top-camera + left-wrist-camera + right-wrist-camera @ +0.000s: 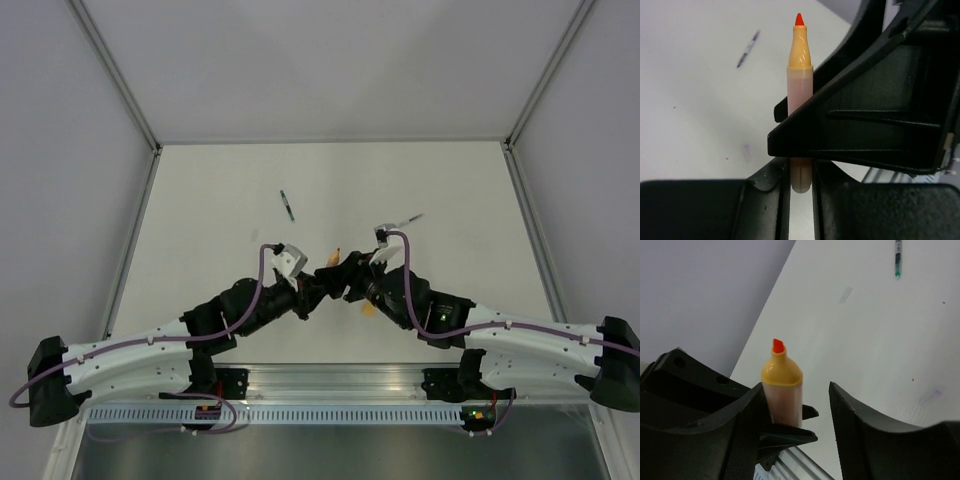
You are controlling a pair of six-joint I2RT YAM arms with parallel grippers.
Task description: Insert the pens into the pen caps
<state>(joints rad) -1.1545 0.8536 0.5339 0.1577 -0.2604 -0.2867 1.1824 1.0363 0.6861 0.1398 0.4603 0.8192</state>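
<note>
Clamping the orange pen, left end effector; right end effector agape

The two arms meet over the middle of the table. The thick pen sits between the fingers of the left pincer, which close on its lower end, its tip pointing toward the far side. The right pincer stands around the same pen, one finger just beside it and the other apart. The slim pen lies on the table behind and to the left. The thin pen lies behind and to the right.
</note>
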